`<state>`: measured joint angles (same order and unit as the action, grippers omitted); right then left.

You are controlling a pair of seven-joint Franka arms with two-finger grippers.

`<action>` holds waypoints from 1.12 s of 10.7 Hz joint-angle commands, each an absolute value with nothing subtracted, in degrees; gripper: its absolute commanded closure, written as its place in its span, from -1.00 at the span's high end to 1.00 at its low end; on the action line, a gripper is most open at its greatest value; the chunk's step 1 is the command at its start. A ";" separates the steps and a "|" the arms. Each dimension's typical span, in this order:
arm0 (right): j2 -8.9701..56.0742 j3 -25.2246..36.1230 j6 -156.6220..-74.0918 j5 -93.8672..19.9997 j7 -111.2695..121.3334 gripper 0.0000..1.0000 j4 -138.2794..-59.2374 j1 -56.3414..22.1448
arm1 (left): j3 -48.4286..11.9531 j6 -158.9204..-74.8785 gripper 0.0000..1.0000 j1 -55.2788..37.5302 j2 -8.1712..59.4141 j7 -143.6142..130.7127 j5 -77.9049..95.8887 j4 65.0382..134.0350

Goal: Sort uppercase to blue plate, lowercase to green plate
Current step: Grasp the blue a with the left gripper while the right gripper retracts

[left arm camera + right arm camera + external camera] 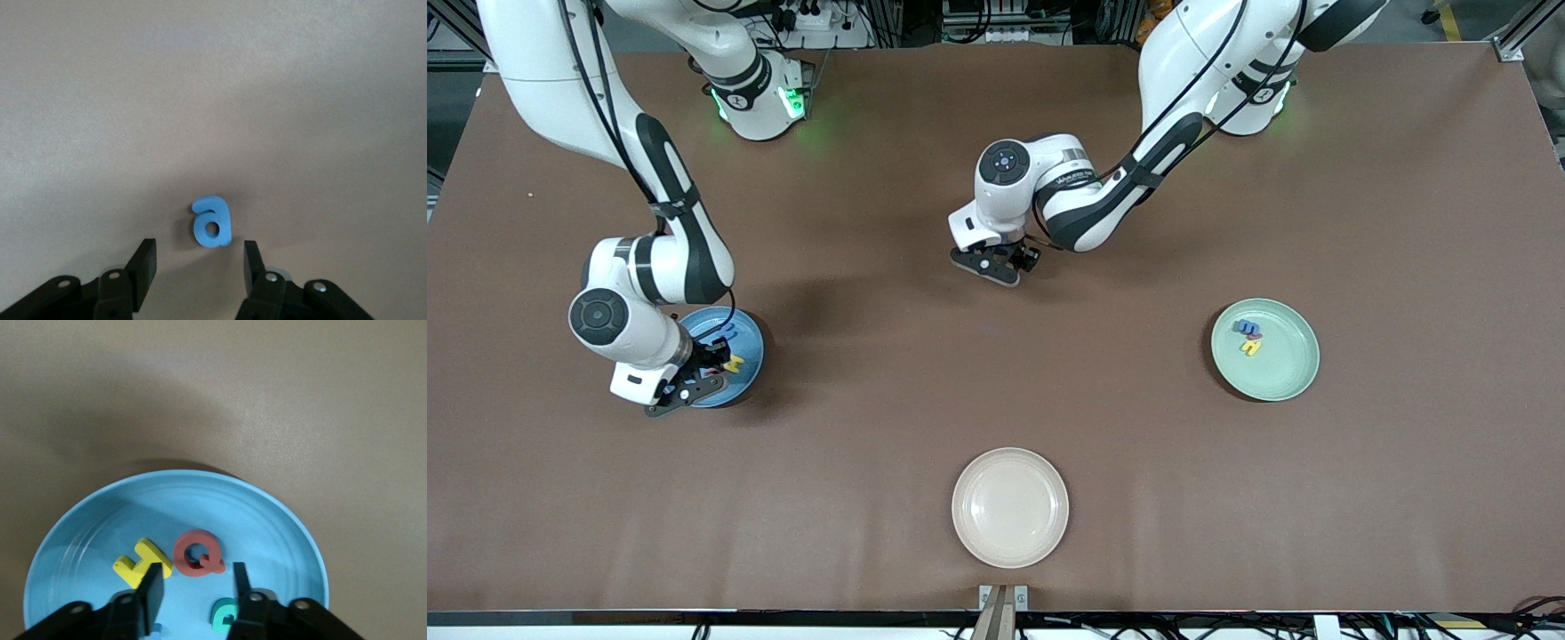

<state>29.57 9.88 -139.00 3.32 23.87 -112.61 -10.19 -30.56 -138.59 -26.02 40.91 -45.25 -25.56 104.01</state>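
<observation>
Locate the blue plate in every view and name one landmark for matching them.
Front view: the blue plate lies at the right arm's end of the table, partly covered by the right end effector.
Left wrist view: not in it.
Right wrist view: it fills the lower part of the picture, under the open fingers.
Shared landmark: the yellow H on the plate.
</observation>
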 commanded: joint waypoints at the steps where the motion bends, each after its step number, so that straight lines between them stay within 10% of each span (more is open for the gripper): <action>1: 30.41 9.14 -139.04 2.29 26.11 0.57 -110.92 -8.70 | -27.96 -140.62 0.19 -28.73 41.84 -47.37 -27.25 102.83; 12: 9.51 3.43 -103.03 2.37 12.66 0.83 -97.92 -3.62 | -26.81 -142.20 -0.09 -30.59 43.42 -47.99 -27.42 100.90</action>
<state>13.12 5.65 -105.71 2.66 14.61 -97.94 -6.40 -27.51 -141.25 -29.65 42.67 -46.15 -25.59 102.23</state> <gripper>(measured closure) 0.132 0.511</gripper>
